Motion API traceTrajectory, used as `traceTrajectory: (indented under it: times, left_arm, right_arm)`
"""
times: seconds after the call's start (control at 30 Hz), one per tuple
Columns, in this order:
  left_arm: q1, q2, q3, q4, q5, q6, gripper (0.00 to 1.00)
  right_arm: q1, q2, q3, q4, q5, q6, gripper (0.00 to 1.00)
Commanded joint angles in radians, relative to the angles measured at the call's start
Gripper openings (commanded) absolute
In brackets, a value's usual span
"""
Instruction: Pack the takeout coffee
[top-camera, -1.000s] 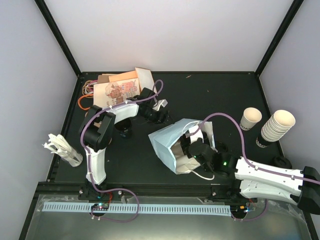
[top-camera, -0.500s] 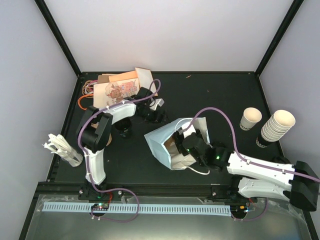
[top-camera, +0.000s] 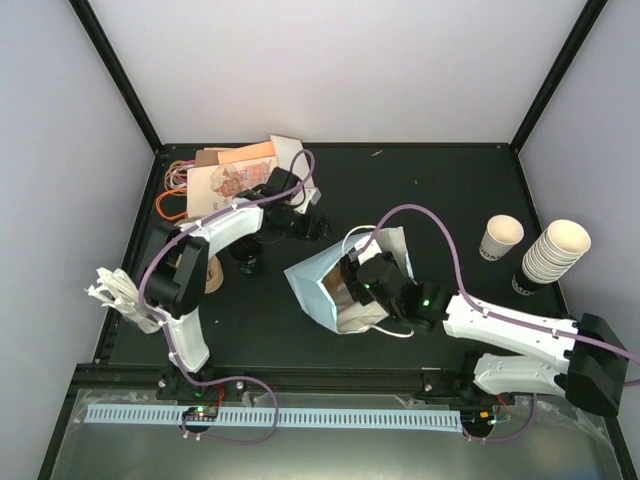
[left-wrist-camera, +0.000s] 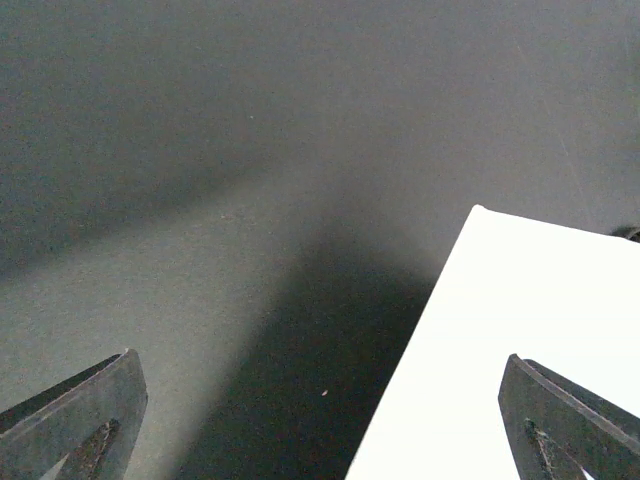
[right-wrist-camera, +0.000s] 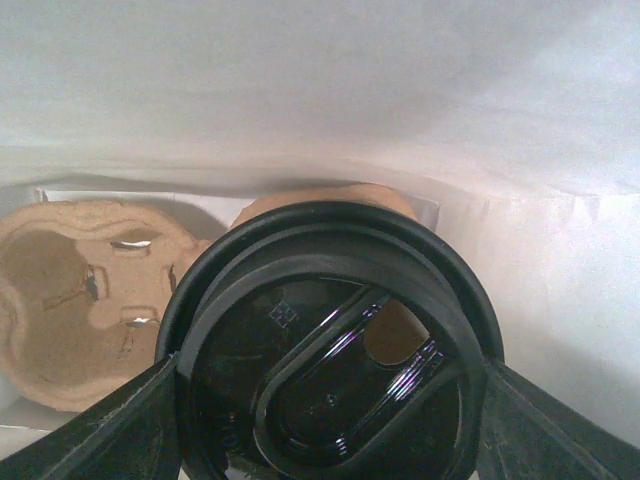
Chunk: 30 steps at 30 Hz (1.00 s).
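Observation:
The takeout coffee (right-wrist-camera: 330, 370) fills the right wrist view as a black lid with a brown pulp edge behind it. My right gripper (right-wrist-camera: 330, 430) is shut on it, one finger on each side of the lid. Cup and gripper are inside the white paper bag (top-camera: 312, 290), which lies open in the middle of the table. The brown pulp carrier (right-wrist-camera: 80, 300) sits in the bag just left of the cup. My left gripper (top-camera: 297, 218) hangs open over the table, beside the bag's far-left corner (left-wrist-camera: 520, 330), holding nothing.
A lidless cream cup (top-camera: 501, 238) and a stack of cups (top-camera: 550, 255) stand at the right edge. Printed paper bags (top-camera: 235, 175) lie at the back left. A white bundle (top-camera: 120, 295) sits at the left edge. A dark round thing (top-camera: 247, 260) sits under the left arm.
My right arm has pushed the cup deeper into the bag, and the bag has slid a little left. My left gripper has drawn back to the left and opened slightly wider.

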Motion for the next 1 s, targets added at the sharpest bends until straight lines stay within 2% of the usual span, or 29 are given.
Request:
traceTrajectory:
  times: [0.0, 0.2, 0.57, 0.97]
  left_arm:
    - [0.009, -0.056, 0.015, -0.054, -0.082, 0.007, 0.99]
    - [0.016, -0.086, 0.020, -0.083, -0.096, 0.003, 0.99]
    - [0.017, -0.151, -0.024, -0.027, 0.047, -0.008, 0.97]
    - [0.014, -0.108, -0.006, 0.001, 0.099, -0.012, 0.97]
  right_arm:
    - [-0.014, 0.020, 0.037, -0.017, -0.037, -0.018, 0.48]
    - [-0.025, 0.047, 0.056, -0.006, -0.047, -0.036, 0.48]
    - [-0.030, 0.082, 0.098, -0.032, -0.054, -0.056, 0.46]
    - [-0.028, -0.031, 0.062, -0.082, -0.027, -0.047, 0.45]
